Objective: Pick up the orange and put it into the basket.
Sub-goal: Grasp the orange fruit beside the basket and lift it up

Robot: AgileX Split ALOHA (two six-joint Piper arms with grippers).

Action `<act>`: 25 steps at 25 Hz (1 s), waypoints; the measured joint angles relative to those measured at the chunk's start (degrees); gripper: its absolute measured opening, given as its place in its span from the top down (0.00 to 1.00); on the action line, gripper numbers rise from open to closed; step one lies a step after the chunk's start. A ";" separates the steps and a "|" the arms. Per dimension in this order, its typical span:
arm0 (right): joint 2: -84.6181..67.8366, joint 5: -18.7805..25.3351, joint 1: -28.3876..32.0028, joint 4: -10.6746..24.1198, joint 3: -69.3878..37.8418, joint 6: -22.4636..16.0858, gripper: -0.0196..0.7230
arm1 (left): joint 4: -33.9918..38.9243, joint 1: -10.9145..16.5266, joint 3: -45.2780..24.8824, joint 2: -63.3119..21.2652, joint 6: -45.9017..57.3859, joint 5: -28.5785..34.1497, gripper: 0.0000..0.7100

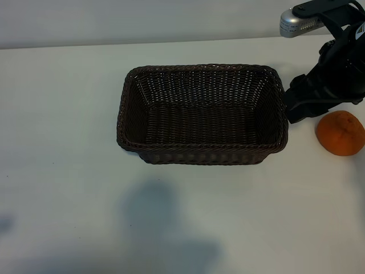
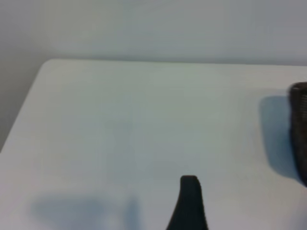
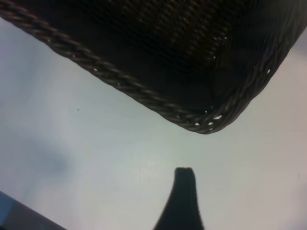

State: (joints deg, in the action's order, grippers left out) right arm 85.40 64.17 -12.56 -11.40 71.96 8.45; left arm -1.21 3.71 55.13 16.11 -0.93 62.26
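- The basket (image 1: 202, 149) is dark brown, in a tight woven wicker pattern with a braided rim.
- The orange (image 1: 341, 133) is bright orange with dimpled peel.
- The table (image 1: 63, 114) is plain white.
- The right gripper (image 1: 311, 103) is black.

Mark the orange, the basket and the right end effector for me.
orange (image 1: 340, 133): exterior view, middle of its peel.
basket (image 1: 202, 148): exterior view, near braided rim.
right end effector (image 1: 311, 100): exterior view, dark body between basket and orange.
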 joint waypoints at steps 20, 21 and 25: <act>0.00 0.20 0.00 0.00 0.00 0.00 0.17 | -1.83 -2.11 -23.99 -12.38 -1.17 1.47 0.16; 0.00 0.26 0.00 0.00 0.00 0.00 0.17 | -1.83 -2.11 -25.01 -12.91 -1.17 1.47 0.16; 0.00 0.66 0.00 0.00 0.00 0.00 0.17 | -1.77 -2.11 -26.06 -13.44 -1.17 1.26 0.16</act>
State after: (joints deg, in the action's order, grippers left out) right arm 85.40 64.84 -12.56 -11.40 71.96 8.45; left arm -2.98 1.60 29.07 2.67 -2.10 63.52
